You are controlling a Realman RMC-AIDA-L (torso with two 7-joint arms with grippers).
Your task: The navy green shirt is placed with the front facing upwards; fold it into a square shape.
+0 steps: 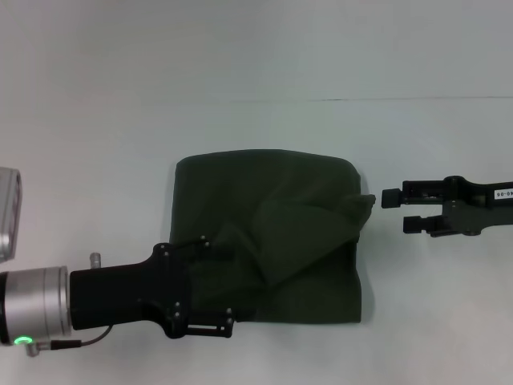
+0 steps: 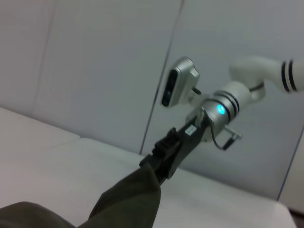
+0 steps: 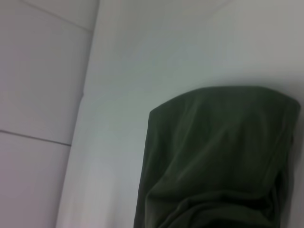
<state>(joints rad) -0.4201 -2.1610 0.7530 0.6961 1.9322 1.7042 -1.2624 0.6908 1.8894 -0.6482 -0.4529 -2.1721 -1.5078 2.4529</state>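
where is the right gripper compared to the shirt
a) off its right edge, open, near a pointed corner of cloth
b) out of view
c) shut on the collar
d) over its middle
a: in the head view the right gripper sits just past the shirt's right edge with its fingers apart, holding nothing.

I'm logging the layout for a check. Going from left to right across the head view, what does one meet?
Left gripper at the shirt's near left edge → dark olive-green folded cotton shirt → right gripper, open, just off the shirt's right edge.
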